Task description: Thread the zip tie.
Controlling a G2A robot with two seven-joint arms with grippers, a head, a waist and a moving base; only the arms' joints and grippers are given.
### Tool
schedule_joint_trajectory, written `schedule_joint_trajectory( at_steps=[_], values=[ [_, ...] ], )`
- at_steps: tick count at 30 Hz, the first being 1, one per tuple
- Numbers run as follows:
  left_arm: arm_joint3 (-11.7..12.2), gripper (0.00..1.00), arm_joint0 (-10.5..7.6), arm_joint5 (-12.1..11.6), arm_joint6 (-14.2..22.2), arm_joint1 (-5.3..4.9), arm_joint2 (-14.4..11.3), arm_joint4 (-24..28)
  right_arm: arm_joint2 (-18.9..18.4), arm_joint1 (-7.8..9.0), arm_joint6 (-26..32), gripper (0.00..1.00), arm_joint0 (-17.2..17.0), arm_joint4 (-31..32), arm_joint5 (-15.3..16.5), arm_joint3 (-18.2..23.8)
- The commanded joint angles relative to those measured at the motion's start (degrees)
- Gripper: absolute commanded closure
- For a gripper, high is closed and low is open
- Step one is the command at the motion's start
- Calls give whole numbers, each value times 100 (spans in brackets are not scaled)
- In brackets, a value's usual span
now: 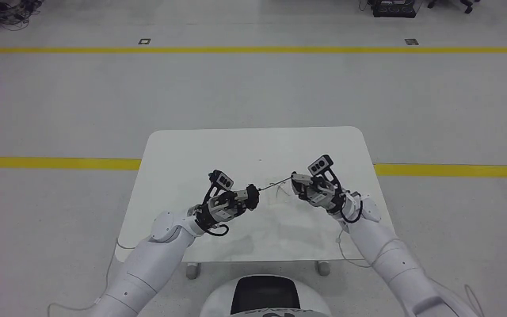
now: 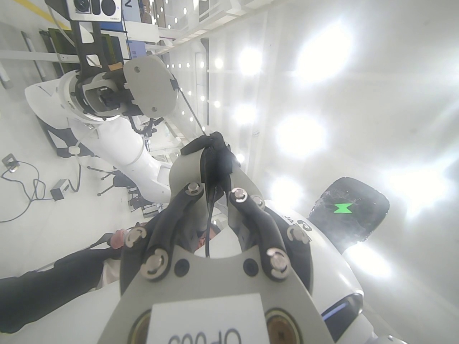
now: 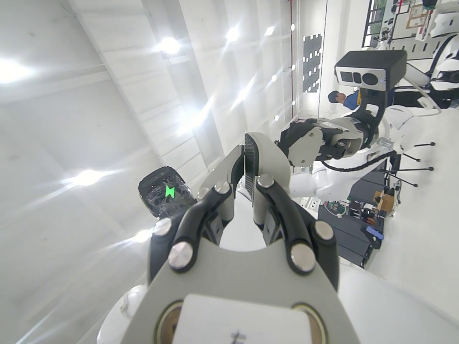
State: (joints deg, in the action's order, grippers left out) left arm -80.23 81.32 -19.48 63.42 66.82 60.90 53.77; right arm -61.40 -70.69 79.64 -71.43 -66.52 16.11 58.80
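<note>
Left gripper [image 2: 214,153]: fingers pressed together, pinching one end of the thin black plastic zip tie [image 2: 192,110]. A dark bunched part sits at the fingertips, and a loose black tail hangs back between the fingers toward the wrist. Right gripper [image 3: 244,157]: ribbed pads clamped flat against each other. The tie itself can't be made out between them in the right wrist view, but in the left wrist view the strand runs straight up to this gripper's fingertip, so it is pinching the other end.

In the top view both grippers are over the white rounded-corner table [image 1: 198,150]. The left one is near its middle and the right one is close by at about 2-3 o'clock from it, not touching. The zip tie stretches nearly straight across the gap between the two fingertips, off the tabletop. The left arm comes in from 7 o'clock, the right arm from 5 o'clock.
</note>
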Motion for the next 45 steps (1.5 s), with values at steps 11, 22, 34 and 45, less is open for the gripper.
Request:
schedule_joint_trajectory(
  at_steps=[11,22,34,45],
  values=[
    [0,100,0,0,0,0,0,0,-799,265,0,0,-358,-216,-155,421],
    [-40,100,1,32,-96,2,-14,-34,-874,279,-282,0,-429,-54,-120,601],
    [-701,100,284,251,-540,-110,327,-277,-1445,375,-826,0,-871,240,-39,1319],
    [-752,100,310,260,-483,-120,354,-261,-1467,376,-856,0,-886,250,-53,1354]
  ],
)
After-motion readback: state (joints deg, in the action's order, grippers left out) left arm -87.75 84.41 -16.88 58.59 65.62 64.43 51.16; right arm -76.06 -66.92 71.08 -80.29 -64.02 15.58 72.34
